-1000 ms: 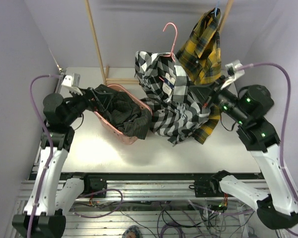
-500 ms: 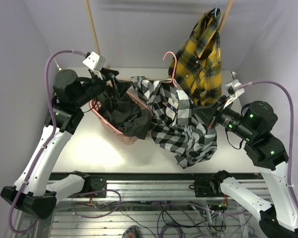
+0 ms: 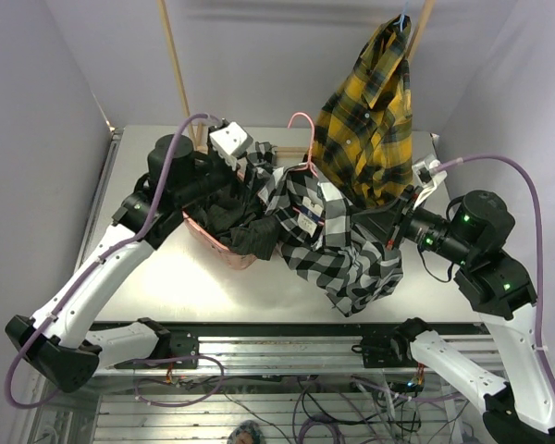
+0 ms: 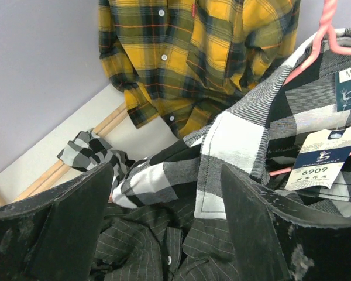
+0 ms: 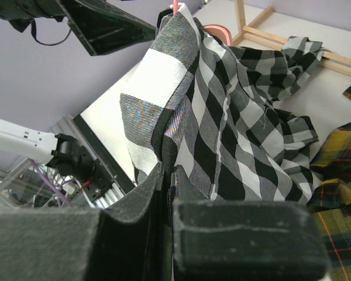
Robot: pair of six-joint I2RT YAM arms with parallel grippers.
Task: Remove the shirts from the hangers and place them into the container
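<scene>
The black-and-white check shirt (image 3: 338,250) sags across the table's middle, still on the pink hanger (image 3: 303,139), with one sleeve lying toward the back. My right gripper (image 3: 377,222) is shut on a fold of its fabric (image 5: 169,167). My left gripper (image 3: 254,171) hovers open over the pink container (image 3: 213,242), its jaws (image 4: 167,175) wide apart in front of the shirt's collar, gripping nothing. In the left wrist view the pink hanger (image 4: 327,26) and a paper tag (image 4: 324,158) show at the collar. The yellow-and-black plaid shirt (image 3: 370,111) hangs on a light blue hanger (image 3: 404,17).
A dark pinstriped garment (image 3: 229,217) fills the container and lies under my left jaws (image 4: 164,246). Wooden rack poles (image 3: 176,65) rise at the back, with a wooden base rail (image 4: 58,172) on the table. Walls close in on both sides.
My left arm swung from the container's left side up and over it toward the check shirt's collar. My right gripper drew the shirt down and nearer; the pink hanger sank lower.
</scene>
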